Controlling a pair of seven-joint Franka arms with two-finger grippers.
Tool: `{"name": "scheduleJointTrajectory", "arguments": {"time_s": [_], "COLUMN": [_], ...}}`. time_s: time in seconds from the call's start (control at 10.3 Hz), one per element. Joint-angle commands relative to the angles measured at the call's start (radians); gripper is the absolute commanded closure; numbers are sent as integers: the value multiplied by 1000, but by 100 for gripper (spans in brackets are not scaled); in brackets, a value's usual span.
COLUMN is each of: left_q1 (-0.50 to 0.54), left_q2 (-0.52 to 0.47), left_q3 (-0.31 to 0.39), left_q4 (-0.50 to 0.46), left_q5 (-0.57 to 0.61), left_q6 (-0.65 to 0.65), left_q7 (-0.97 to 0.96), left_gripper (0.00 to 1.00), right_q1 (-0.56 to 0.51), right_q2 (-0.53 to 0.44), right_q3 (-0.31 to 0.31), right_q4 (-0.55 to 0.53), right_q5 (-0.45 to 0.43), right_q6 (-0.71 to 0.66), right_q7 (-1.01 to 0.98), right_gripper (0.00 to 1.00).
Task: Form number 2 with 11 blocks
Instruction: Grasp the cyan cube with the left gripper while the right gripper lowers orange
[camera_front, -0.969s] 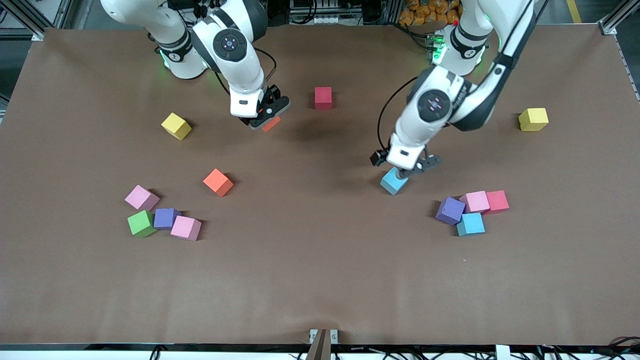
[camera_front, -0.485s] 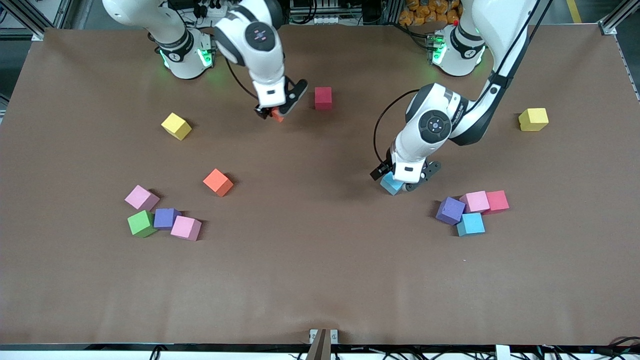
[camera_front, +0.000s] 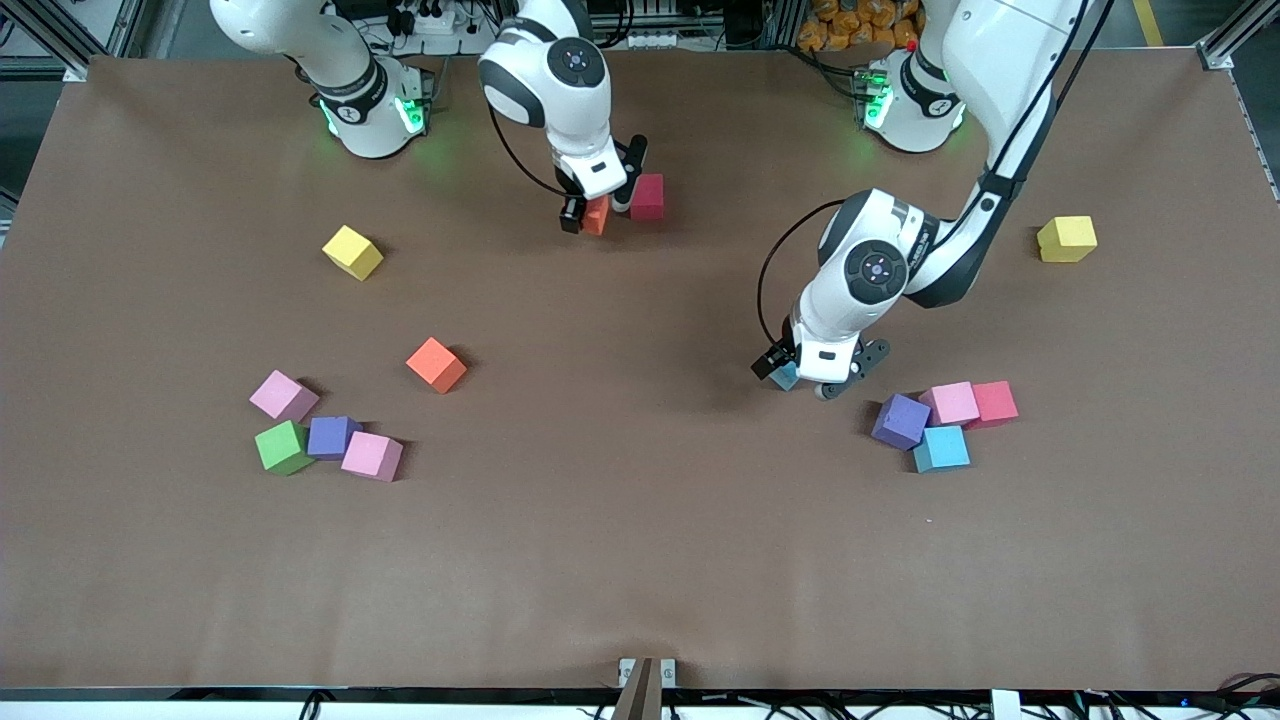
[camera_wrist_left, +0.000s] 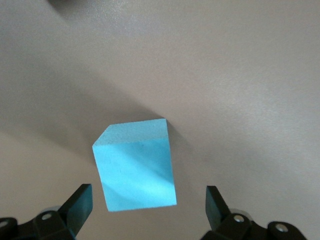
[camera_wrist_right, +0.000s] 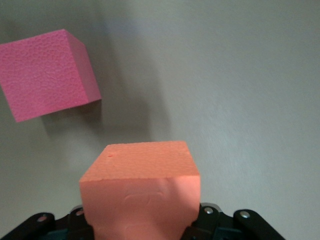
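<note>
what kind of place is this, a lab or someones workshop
Most likely a robotics lab: a brown-covered table framed by aluminium rails, cables along its edge, and foam blocks scattered between two arms.

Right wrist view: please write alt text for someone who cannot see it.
The right gripper is shut on an orange block, held over the brown table. A red block sits on the table close by, apart from the orange one.

One orange block (camera_front: 596, 215) is held up just beside a red block (camera_front: 647, 196) near the table's (camera_front: 640, 560) top edge. A light blue block (camera_wrist_left: 136, 167) sits mid-table. Other blocks lie in two bunches nearer the front camera.
</note>
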Motion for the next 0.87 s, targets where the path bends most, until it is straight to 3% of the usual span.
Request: {"name": "scheduleJointTrajectory", "arguments": {"time_s": [0.0,0.68,0.78], "left_q1": [-10,-10,-8], "left_q2": [19,46,49], "left_q3": [6,29,29], "left_q4": [4,-14,-14], "left_q5": [31,54,54], "left_q6": [17,43,43], "left_q7": [-19,-19,-19], "left_gripper": [0,1,14], "right_q1": [38,120,135], "right_q2": [73,107,112], "right_q3": [-11,-12,-12], "right_q4": [-24,-77,-79], "right_q5": [-23,-20,-20], "right_q6": [145,229,229], "right_q7": [-61,-38,-14], "right_gripper": [94,95,95]}}
